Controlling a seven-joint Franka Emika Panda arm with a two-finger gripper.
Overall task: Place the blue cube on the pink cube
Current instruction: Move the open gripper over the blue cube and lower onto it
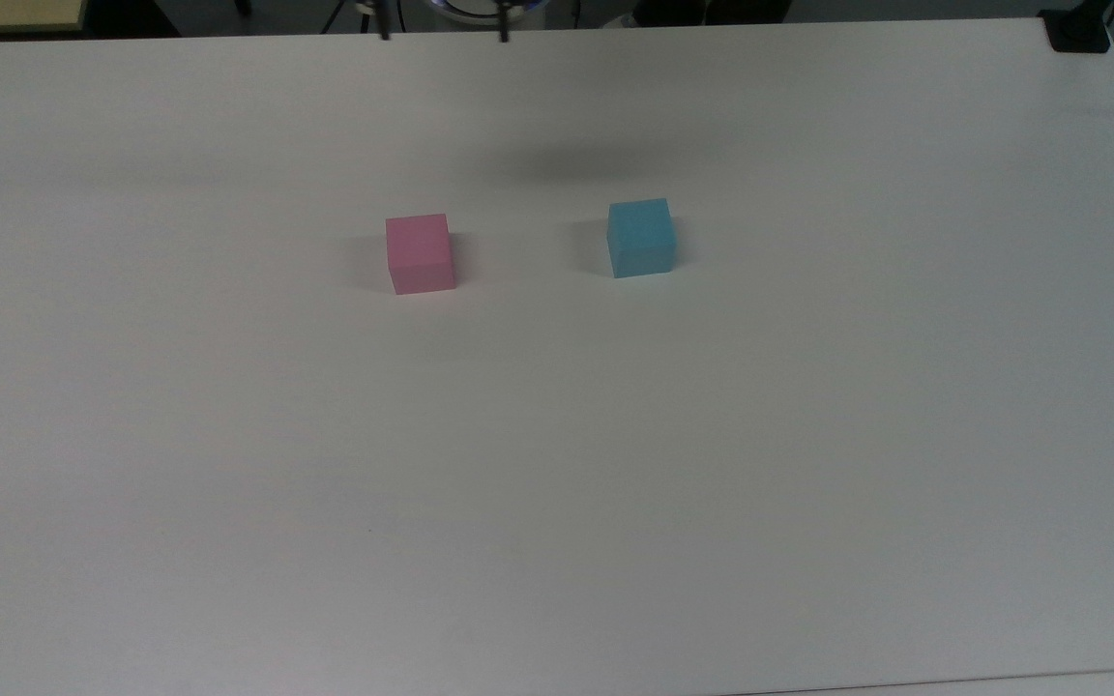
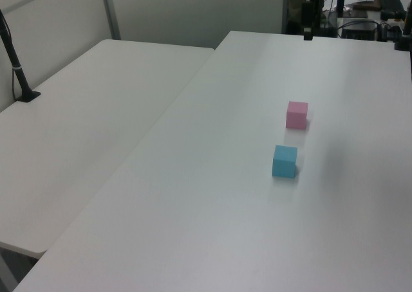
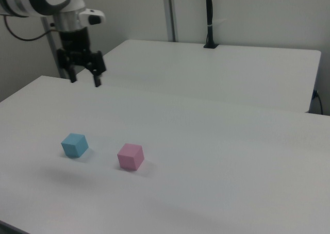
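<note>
- Blue cube [image 1: 641,238] sits flat on the white counter [image 1: 557,464], with the pink cube [image 1: 419,253] well apart from it on the top view's left; nothing else lies between them.
- Up in the air, the gripper [image 3: 83,77] hangs over the far part of the counter, away from both cubes, its fingers [image 3: 96,79] spread wide with nothing between them.
- As I judge it, the step in hand is the reach for the blue cube, and the arm has yet to come over it.
- To do it well, it should centre itself above the blue cube first, then turn the wrist so the fingers line up with two flat opposite faces, not the corners.
- Coming straight down should keep the cube from being nudged.
- Closing low on the sides, I think, would leave the bottom face level for setting on the pink cube.
</note>
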